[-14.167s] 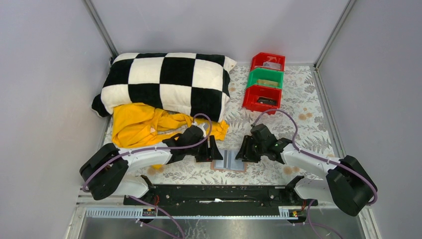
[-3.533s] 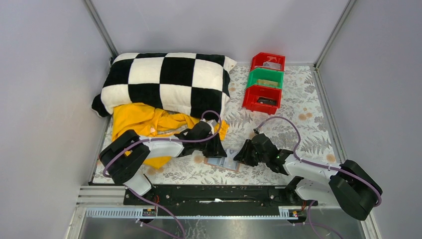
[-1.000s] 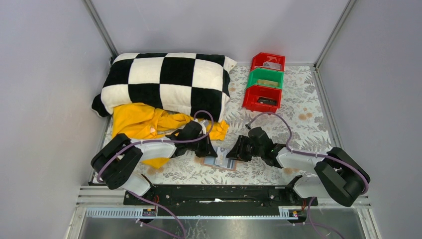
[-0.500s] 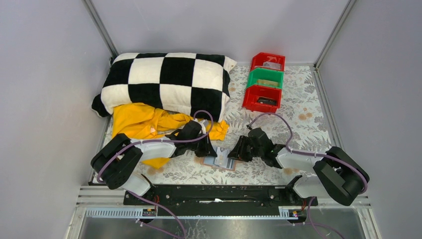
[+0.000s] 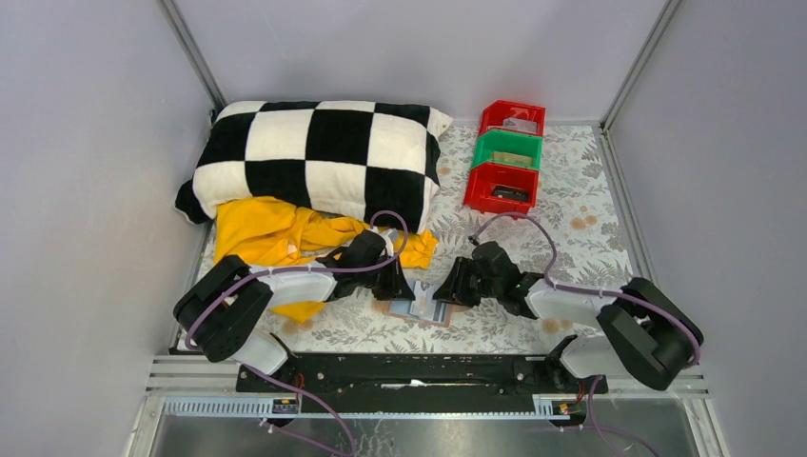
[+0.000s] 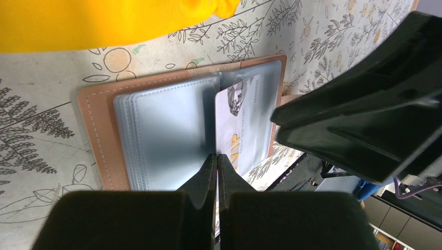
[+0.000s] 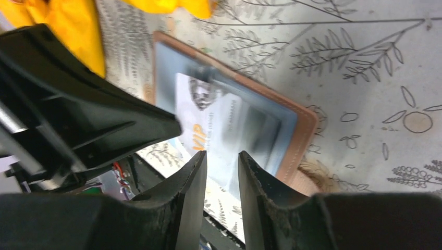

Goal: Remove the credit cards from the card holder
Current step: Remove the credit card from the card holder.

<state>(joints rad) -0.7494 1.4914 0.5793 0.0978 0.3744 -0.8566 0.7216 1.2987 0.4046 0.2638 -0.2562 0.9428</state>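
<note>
open holder (image 6: 94,130) on the worktop (image 6: 41,78), just ahead of the arm bases and between the two wrists.

left jaws: together, tips set down at the holder's central fold, apparently pinching the card's edge.

right jaws: apart, with no grip shown. in the right wrist view the gap between them lines up with the near end of one card (image 7: 208,125). whether they touch it cannot be told.

key relation: the card lies on the half of the holder toward the right arm, directly beyond the right jaws. its long axis runs roughly parallel to the fold, slightly skewed, and points into the gap. it appears partly drawn out of its sleeve, its end overhanging the holder's edge on the jaws' side. the left arm is the nearer. extraction seems to call for a pull across that axis by the left arm.

materials: the holder is tan stitched leather with rounded corners, lined with stacked clear plastic sleeves, glossy and bluish. the card is thin, stiff and pale, printed with a small emblem and orange "vip" lettering. no other card is discernible. the worktop is covered in a pale sheet with line-drawn leaves.

beyond: a crumpled yellow cloth (image 5: 266,238), then a black-and-white checked pillow (image 5: 314,157). at far right, red and green bins (image 5: 487,157) in a row.
</note>
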